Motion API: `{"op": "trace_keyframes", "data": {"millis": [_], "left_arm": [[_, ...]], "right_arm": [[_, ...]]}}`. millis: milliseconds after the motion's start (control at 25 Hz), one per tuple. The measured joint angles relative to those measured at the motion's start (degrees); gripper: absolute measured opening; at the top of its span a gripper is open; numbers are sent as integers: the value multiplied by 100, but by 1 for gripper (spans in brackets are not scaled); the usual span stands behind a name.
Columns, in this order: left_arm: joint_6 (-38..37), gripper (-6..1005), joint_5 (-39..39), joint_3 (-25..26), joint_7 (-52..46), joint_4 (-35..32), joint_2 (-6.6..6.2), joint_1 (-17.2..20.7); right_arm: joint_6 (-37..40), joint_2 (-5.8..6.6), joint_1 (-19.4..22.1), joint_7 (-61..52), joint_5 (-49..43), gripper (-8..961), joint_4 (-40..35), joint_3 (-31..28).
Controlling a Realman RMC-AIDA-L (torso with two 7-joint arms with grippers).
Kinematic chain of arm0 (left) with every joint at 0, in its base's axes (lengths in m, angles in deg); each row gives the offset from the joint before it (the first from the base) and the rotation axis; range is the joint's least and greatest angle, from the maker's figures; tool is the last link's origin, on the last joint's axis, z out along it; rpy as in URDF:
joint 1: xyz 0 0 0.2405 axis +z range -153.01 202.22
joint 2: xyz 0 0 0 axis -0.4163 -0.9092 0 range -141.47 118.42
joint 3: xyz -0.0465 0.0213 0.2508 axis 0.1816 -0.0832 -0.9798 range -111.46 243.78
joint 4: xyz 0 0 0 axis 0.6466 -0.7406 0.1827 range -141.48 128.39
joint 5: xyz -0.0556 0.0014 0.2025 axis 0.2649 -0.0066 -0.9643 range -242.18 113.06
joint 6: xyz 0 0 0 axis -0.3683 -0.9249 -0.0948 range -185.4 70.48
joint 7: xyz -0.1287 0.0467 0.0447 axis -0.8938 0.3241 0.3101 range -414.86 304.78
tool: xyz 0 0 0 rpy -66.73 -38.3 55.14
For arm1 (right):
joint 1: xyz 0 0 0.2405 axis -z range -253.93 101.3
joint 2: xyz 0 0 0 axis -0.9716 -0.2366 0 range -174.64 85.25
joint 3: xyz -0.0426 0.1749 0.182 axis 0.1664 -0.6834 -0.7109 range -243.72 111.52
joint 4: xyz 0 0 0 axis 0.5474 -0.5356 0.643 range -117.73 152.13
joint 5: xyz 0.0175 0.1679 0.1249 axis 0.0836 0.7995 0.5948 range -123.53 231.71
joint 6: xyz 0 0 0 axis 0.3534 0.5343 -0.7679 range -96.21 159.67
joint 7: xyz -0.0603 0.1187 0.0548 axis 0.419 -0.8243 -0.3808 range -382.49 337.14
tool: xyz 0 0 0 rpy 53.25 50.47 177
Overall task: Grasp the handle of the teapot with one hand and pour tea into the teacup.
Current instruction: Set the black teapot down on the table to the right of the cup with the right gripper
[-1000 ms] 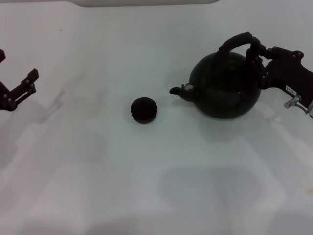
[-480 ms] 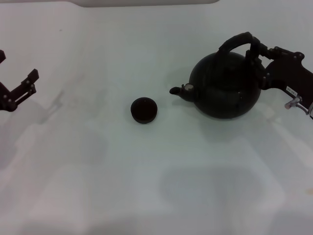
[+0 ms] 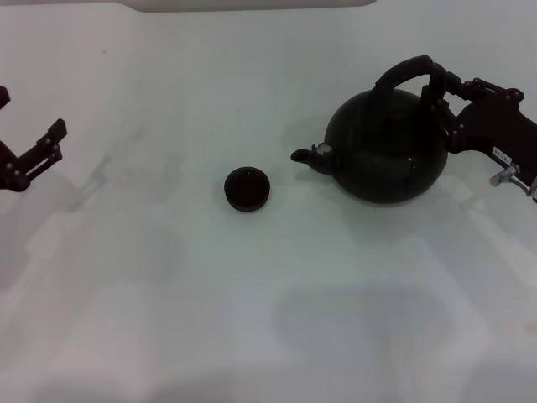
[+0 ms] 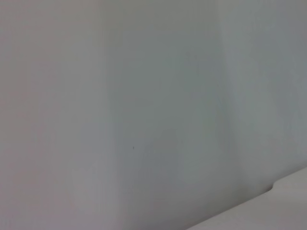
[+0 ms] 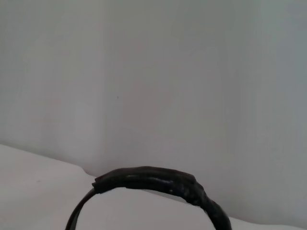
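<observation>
Currently the teapot stands on the white table at about 2 o'clock in the head view, its spout pointing toward 9 o'clock. The teacup sits upright just past the spout tip, near but clear of it, close to the centre of the view.

The right gripper is at the 3 o'clock side of the pot, its fingers reaching the rear leg of the handle. They appear to bracket that leg. Whether they are still clamped on it or only set around it cannot be told; the right wrist view shows the handle's arch but no fingers.

The left gripper is parked at 9 o'clock, well apart from the work, jaws standing apart with nothing between them.

Assessment: the step in hand is letting go of the handle. A firm, square hold is needed before any lift, since a rear-leg grip lets a heavy pot swing. For any new pour: lift only slightly, carry the spout above the cup's mouth, then tilt slowly, as the cup is small and a fast pour would likely overshoot.
</observation>
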Motion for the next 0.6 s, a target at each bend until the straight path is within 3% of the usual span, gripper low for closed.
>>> {"op": "trace_keyframes", "data": {"millis": [600], "left_arm": [[0,859,-8,0,0,-6,0,4]], "right_arm": [[57,0,9,1,41,434,61,-5]]}}
